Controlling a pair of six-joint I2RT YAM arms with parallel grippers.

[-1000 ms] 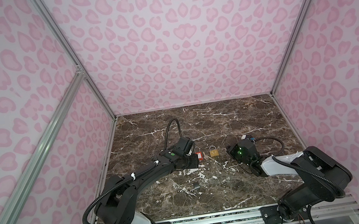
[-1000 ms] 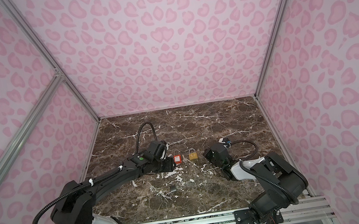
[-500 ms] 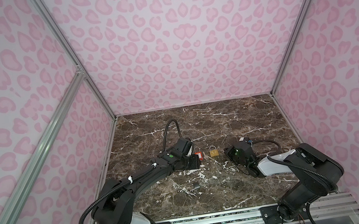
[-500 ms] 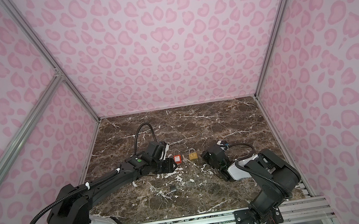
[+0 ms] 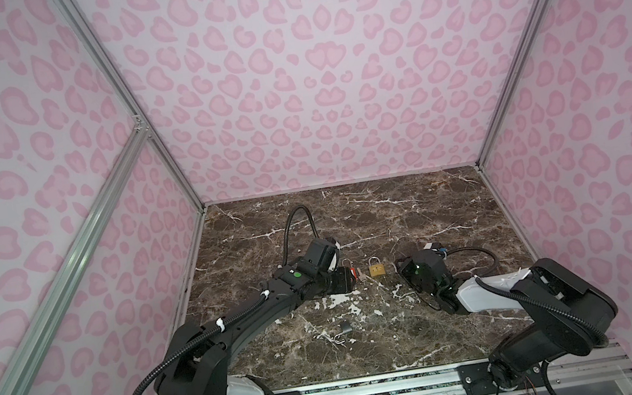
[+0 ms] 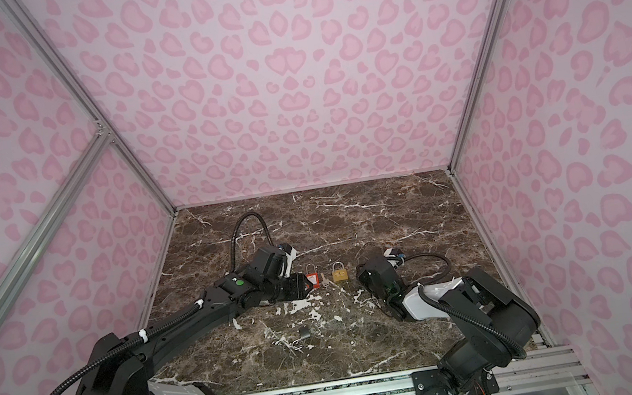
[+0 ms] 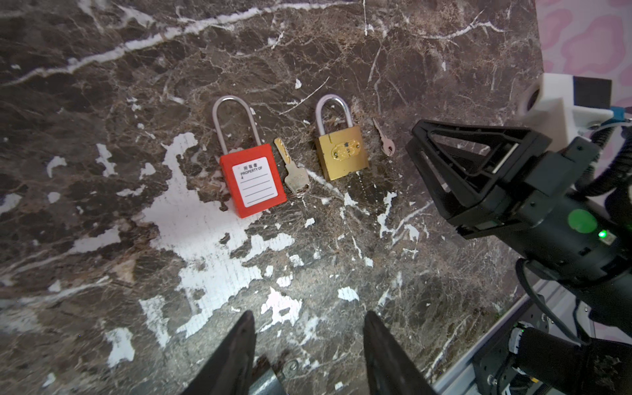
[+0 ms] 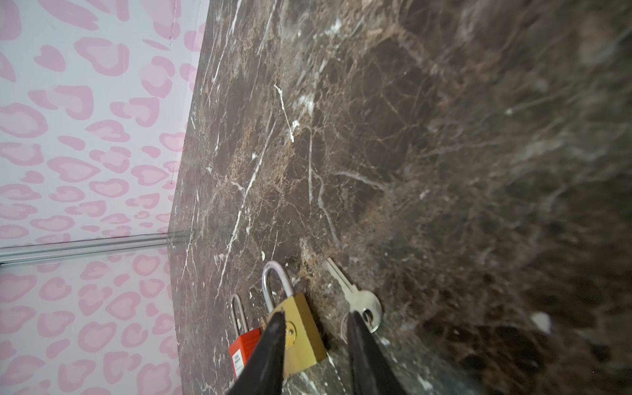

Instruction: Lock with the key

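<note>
On the brown marble table point(image 5: 392, 213), 2 padlocks lie flat near the middle, both shackles pointing to 12 o'clock. The red padlock point(image 7: 253, 181) carries a white label. The brass padlock point(image 7: 342, 155) lies at its 3 o'clock, apart from it. Between them the large key point(image 7: 292, 167) lies just beside the red body, blade toward 12 o'clock. The small key point(image 8: 355, 297) lies on the marble at 3 o'clock of the brass padlock, just beside it and outside any keyhole, its bow toward 6 o'clock.

The left gripper point(image 7: 309, 318) appears in both top views at 9 o'clock of the red padlock, hiding part of it. Its jaws are released, with only marble between them.

The right gripper point(image 8: 316, 314) sits low at 3 o'clock of the brass padlock. Its jaws are parted and grasp nothing. In the right wrist view 1 fingertip overlaps the brass body and the other overlaps the small key's bow; contact cannot be told.

A small dark piece point(image 5: 344, 327) with a wire loop lies at 6 o'clock of the padlocks, well apart.
</note>
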